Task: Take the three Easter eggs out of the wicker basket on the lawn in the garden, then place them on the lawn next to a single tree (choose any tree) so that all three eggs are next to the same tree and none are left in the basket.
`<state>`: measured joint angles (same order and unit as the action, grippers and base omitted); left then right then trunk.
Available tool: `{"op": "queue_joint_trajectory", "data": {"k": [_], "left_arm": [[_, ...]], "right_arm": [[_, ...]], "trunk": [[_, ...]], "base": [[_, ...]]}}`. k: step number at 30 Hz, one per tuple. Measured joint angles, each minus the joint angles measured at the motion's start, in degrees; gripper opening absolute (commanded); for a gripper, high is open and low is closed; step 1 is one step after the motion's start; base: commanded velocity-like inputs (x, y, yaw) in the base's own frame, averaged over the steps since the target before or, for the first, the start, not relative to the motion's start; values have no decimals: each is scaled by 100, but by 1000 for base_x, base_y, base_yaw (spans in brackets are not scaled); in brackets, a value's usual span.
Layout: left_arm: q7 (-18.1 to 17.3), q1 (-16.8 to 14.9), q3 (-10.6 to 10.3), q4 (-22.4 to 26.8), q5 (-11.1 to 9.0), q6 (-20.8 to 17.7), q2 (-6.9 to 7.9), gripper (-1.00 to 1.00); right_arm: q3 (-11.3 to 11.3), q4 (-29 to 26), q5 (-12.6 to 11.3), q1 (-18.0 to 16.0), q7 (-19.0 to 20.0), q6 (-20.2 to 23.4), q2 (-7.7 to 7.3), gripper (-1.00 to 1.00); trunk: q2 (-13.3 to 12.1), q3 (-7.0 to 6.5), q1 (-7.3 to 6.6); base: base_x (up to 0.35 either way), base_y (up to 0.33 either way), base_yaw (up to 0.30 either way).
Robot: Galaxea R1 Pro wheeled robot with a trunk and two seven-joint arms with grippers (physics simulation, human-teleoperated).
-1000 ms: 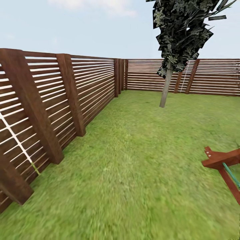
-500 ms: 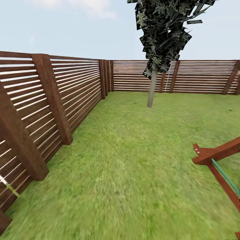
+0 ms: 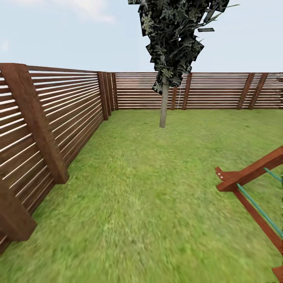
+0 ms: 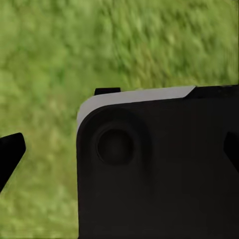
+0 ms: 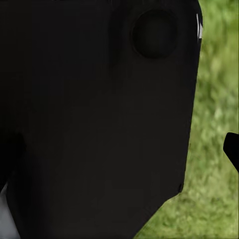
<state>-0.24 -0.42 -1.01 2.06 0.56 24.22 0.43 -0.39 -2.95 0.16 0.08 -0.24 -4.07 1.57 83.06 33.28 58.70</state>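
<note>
The lawn [image 3: 157,177] spreads out ahead in the head view as a wide stretch of green grass. The Easter eggs and the wicker basket are out of view. Far ahead a tree [image 3: 164,106] with a slim grey trunk and dark foliage stands on the grass near the back fence. In the left wrist view my left gripper [image 4: 119,154] hangs over grass, its dark fingertips [image 4: 10,155] far apart at the picture's edges with the black robot body between them. In the right wrist view one dark fingertip [image 5: 233,155] of my right gripper sits at the edge beside the black robot body, over grass.
A brown slatted wooden fence [image 3: 59,114] runs along the left and across the back, closing the garden corner. A red-brown wooden frame [image 3: 251,173] with green rods [image 3: 259,208] juts in at the right. Open grass lies between them up to the tree.
The camera has turned to the right: fence, tree and wooden frame have all slid left in the picture. More of the back fence and the frame shows now.
</note>
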Motion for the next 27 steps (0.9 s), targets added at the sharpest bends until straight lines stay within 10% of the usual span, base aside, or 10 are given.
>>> {"op": "queue_joint_trajectory", "data": {"k": [27], "left_arm": [[0,0,0,0,0,4,-1,100]], "right_arm": [[0,0,-1,0,-1,4,0,100]], "trunk": [[0,-49,0]], "base": [[281,201,-138]]}}
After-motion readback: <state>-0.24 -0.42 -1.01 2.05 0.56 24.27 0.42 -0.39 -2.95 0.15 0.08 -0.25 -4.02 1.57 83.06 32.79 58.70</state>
